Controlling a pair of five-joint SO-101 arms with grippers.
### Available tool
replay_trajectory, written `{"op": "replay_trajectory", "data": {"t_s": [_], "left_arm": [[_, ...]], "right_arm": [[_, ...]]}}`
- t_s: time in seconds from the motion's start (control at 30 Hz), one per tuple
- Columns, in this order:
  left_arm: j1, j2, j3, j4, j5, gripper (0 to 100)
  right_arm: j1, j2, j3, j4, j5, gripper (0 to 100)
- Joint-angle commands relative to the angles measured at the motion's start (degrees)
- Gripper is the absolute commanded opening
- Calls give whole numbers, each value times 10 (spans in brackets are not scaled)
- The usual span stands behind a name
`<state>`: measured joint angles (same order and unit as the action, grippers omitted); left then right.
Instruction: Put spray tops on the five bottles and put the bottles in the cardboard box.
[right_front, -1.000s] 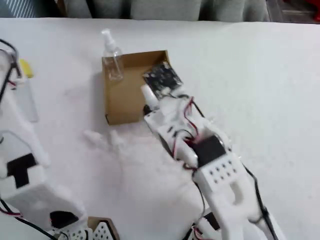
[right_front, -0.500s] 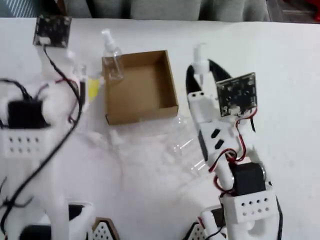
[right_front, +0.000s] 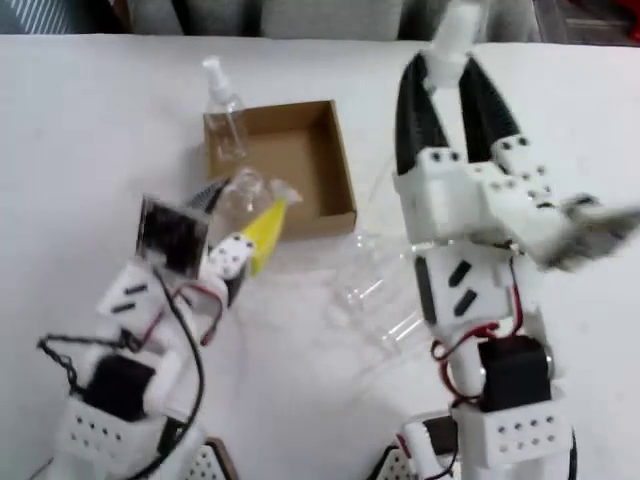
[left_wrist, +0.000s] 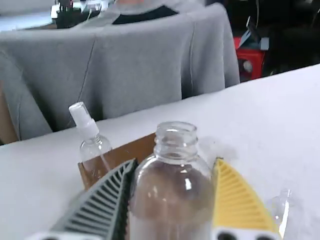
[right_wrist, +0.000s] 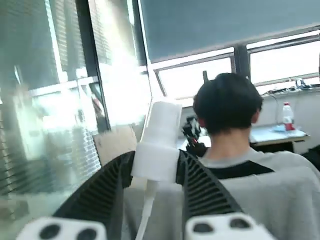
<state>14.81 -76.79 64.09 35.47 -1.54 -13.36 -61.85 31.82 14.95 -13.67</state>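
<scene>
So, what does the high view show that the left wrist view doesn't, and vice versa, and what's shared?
High view: right gripper shut on a spray top.
Left wrist view: the open neck of the held bottle.
Both: left gripper shut on that bottle, cardboard box, capped bottle at its corner.

1. A brown cardboard box (right_front: 320, 218), shallow and open-topped, sits on the white table, toward the far side.
2. A clear capped bottle (right_front: 228, 128) stands upright in the box's far left corner, with a white sprayer head (right_front: 212, 70) fitted.
3. A clear uncapped bottle (right_front: 243, 192), its threaded neck bare, is clamped in the left gripper (right_front: 250, 190) at the box's near left corner.
4. A white spray top (right_front: 452, 30), its thin tube hanging below, is pinched in the right gripper (right_front: 443, 65), far right of the box.
5. More clear bottles (right_front: 375, 290) lie on their sides just off the box's near right corner; their number is hard to tell.
</scene>
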Motion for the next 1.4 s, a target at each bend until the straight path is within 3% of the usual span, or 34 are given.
{"op": "replay_trajectory", "data": {"t_s": [0.0, 0.17, 0.27, 0.6, 0.83, 1.37], "left_arm": [[25, -94, 62, -79, 7, 35], [31, -142, 101, -110, 13, 35], [26, -168, 117, -113, 67, 35], [28, -280, 187, -112, 92, 35], [30, -279, 193, -111, 91, 35], [26, -279, 194, -109, 91, 35]], "right_arm": [[-50, -7, -47, -44, -26, 15], [-152, -7, -54, -85, -28, 15], [-188, 9, -51, -106, -27, 15], [-196, 128, -55, -175, -28, 15], [-228, 146, -52, -175, -26, 15], [-209, 189, -52, -172, -26, 15]]}}
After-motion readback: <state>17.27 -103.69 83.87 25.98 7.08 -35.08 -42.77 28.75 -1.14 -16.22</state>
